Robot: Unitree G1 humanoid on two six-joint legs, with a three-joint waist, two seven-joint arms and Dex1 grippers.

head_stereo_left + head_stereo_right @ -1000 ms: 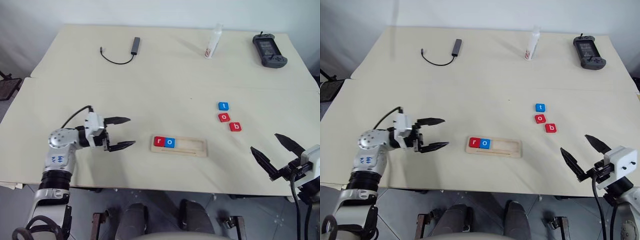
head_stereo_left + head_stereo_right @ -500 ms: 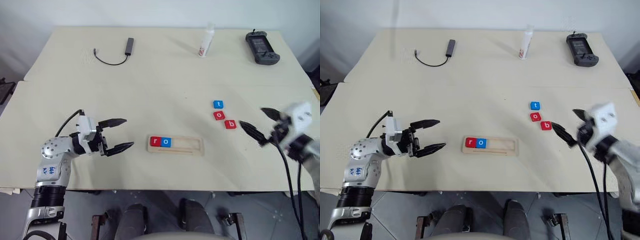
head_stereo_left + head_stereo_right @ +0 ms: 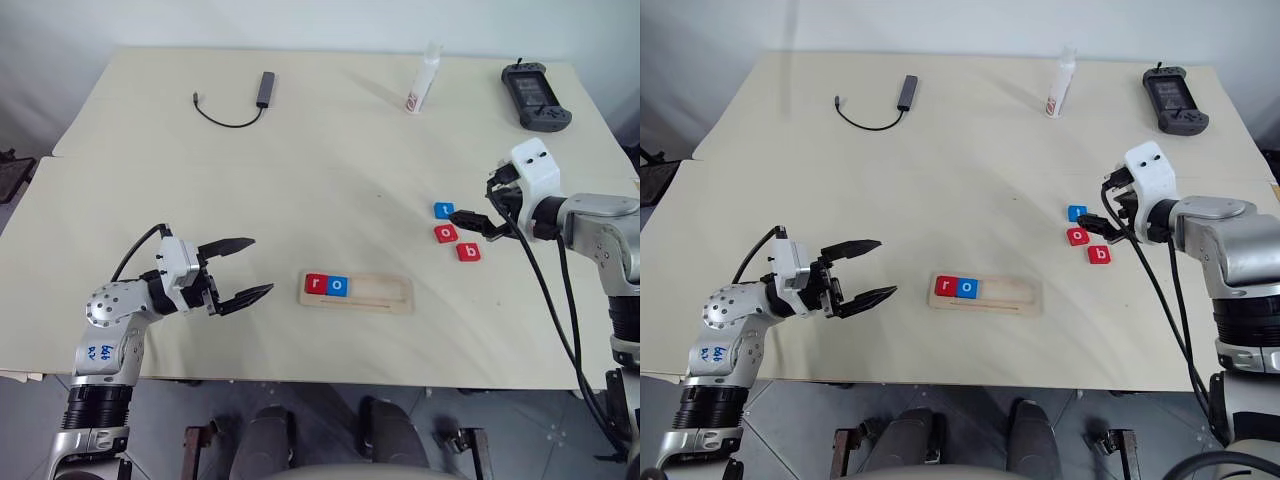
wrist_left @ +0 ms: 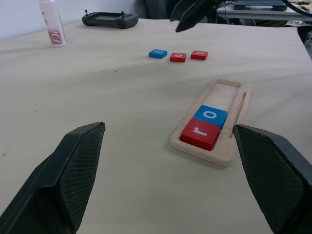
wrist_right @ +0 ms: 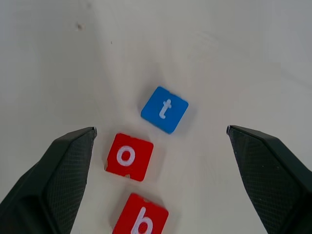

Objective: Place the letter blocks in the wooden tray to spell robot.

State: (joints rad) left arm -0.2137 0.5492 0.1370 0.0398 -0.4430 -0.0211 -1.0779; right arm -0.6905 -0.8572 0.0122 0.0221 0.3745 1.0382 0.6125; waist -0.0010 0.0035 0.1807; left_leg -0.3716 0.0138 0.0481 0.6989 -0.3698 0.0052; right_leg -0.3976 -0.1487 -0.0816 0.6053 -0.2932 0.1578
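The tray (image 3: 357,292) sits near the tabletop's (image 3: 320,150) front edge with r and o in it. The right gripper (image 3: 478,222), spread wide, hangs over t (image 5: 165,109), o (image 5: 128,156), b (image 5: 142,222) – packed close, so it may bump or grab the wrong one – b goes next. The left gripper (image 3: 243,270) is spread too, holding nothing.

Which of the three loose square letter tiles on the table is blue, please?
The tile marked t, farthest from the wooden tray; the loose o and b are red.
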